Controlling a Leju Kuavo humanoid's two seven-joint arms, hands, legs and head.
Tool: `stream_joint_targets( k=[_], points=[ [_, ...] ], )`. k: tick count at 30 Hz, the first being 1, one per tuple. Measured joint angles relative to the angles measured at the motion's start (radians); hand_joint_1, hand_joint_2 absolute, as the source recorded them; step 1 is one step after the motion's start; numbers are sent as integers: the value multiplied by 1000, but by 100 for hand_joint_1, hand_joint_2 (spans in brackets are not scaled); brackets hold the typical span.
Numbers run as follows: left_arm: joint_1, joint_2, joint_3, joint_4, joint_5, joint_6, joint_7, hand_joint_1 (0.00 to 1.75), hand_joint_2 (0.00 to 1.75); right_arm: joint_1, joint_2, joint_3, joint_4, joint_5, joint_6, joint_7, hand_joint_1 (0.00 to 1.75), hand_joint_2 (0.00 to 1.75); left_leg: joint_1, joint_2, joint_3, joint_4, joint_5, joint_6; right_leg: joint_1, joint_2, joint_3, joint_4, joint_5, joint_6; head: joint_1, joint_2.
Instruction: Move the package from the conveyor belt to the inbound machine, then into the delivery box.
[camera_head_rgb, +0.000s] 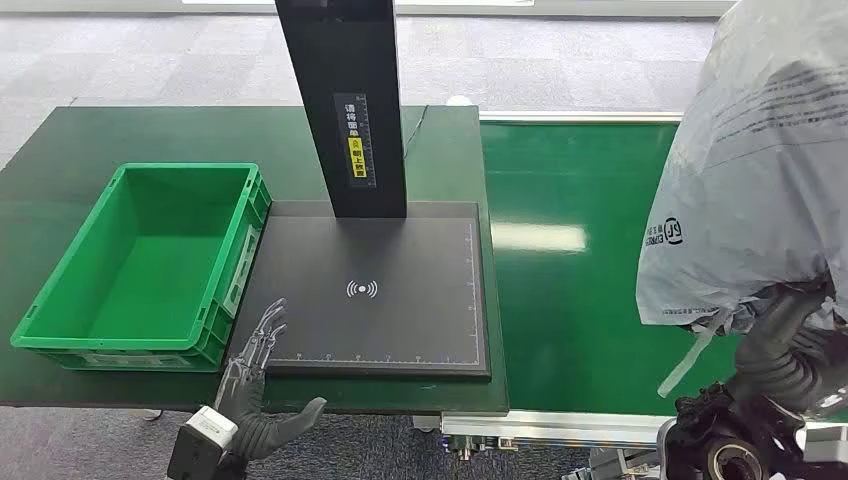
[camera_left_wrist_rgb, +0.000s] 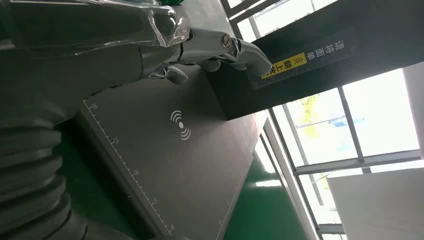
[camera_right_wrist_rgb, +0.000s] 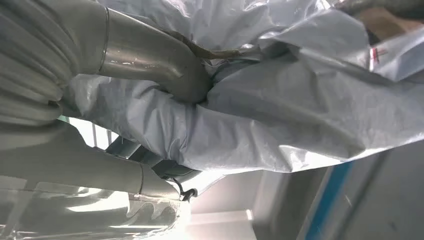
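Green conveyor belt (camera_head_rgb: 570, 290) under right robot hand (camera_right_wrist_rgb: 165, 80), grasping grey package (camera_head_rgb: 760, 170) aloft. Left robot hand (camera_head_rgb: 262, 375) released, fingers spread at inbound machine (camera_head_rgb: 400, 300) edge.

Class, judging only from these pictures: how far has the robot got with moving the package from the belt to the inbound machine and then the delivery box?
Done: the grey package is off the green conveyor belt, lifted above it. In hand: the right hand grips the package. Left: the inbound machine's black plate bears nothing and the green delivery box holds nothing, so both placements remain. The left hand is open at the plate's near corner.
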Motion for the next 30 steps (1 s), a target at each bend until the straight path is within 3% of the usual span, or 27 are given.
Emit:
stream_joint_targets(
  k=[5, 10, 17, 23, 30],
  points=[
    [-1, 0, 3, 0, -2, -2, -4, 0, 175, -69, -30, 64, 52, 1, 132, 89, 175, 175, 0, 0, 1, 0, 0, 0, 0, 0, 0, 0, 0, 0, 0, 0],
    [0, 0, 5, 0, -3, -2, -7, 0, 175, -115, -53, 115, 111, 22, 191, 130, 175, 175, 0, -1, 0, 0, 1, 1, 0, -2, 0, 0, 0, 0, 0, 0],
    [-6, 9, 5, 6, 3, -6, -17, 0, 175, -239, -96, 294, 371, 245, 408, 303, 175, 175, 0, -1, 0, 0, 1, 0, 0, -1, 0, 0, 0, 0, 0, 0],
    [-14, 26, -2, 26, 20, 2, -26, 0, 175, -334, -116, 445, 611, 355, 456, 379, 175, 175, 0, -1, 0, 0, 2, 0, 0, -1, 0, 0, 0, 0, 0, 0],
    [-16, 35, -14, 37, 27, 3, -20, 0, 175, -396, -161, 536, 770, 401, 502, 424, 175, 175, 0, -1, -1, 0, 2, 0, 0, -1, -1, 0, 0, 0, 0, 0]
  ],
)
